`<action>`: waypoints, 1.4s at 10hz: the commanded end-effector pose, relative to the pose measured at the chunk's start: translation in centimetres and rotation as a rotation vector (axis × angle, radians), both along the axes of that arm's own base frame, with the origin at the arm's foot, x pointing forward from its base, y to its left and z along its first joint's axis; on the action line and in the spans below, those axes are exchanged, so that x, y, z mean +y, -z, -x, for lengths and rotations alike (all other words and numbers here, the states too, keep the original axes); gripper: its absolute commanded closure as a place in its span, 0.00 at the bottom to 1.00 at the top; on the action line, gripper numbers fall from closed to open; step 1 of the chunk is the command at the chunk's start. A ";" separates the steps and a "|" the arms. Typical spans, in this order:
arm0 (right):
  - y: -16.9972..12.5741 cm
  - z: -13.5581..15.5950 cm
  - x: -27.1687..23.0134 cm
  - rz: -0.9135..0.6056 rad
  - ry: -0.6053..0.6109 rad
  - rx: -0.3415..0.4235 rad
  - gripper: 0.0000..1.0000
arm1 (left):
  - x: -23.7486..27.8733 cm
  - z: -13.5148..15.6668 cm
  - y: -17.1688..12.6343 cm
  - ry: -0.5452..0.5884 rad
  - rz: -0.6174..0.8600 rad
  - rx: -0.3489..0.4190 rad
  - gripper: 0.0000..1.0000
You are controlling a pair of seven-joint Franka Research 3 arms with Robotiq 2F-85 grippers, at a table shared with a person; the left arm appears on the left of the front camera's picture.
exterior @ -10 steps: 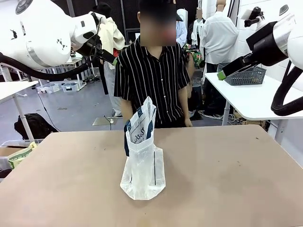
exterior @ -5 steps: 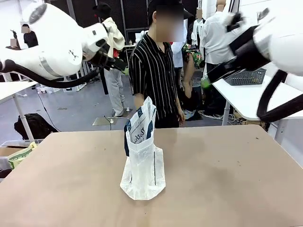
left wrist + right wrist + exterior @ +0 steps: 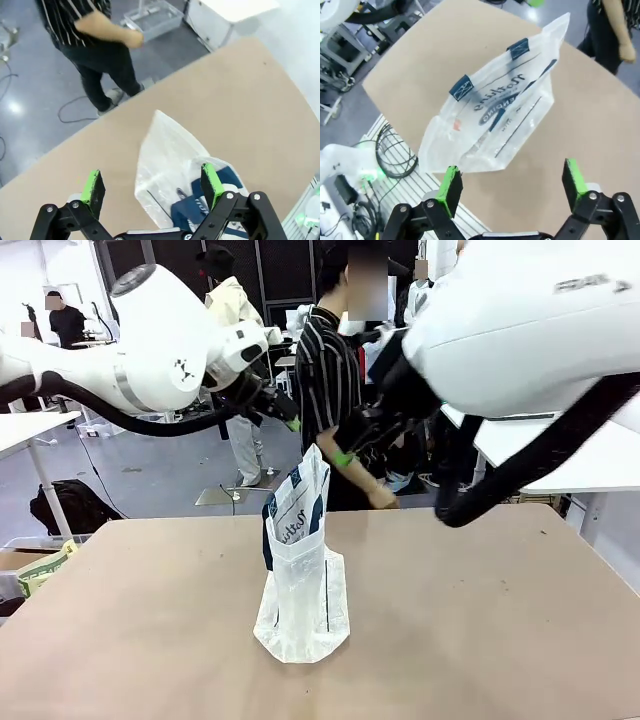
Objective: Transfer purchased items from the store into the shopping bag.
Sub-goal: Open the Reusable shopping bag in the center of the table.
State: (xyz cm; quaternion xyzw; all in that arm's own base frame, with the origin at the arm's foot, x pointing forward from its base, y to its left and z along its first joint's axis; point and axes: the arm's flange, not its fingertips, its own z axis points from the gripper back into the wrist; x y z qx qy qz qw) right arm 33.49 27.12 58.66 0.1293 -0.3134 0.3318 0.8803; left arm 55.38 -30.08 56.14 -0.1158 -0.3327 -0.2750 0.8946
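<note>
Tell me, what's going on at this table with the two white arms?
A whitish plastic shopping bag stands upright on the table and looks empty. Both robot arms hang above it; the left tool and the right tool are open and hold nothing. A person in a striped shirt stands at the far side.

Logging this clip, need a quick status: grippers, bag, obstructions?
Left gripper and right gripper open, empty, high over the table. Shopping bag upright mid-table. Person at far side, clear of the bag.
</note>
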 end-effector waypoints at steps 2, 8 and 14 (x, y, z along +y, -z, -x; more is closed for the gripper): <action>1.9 -1.0 2.3 0.066 0.042 0.088 0.00 | -1.0 -0.4 1.3 0.049 -0.014 0.095 0.00; 6.5 -2.9 4.2 0.094 0.067 0.195 0.00 | -1.7 2.1 3.2 0.122 -0.052 0.169 0.00; 5.7 -3.4 4.4 0.060 0.081 0.199 0.00 | -1.9 0.5 5.9 0.094 -0.108 0.259 0.00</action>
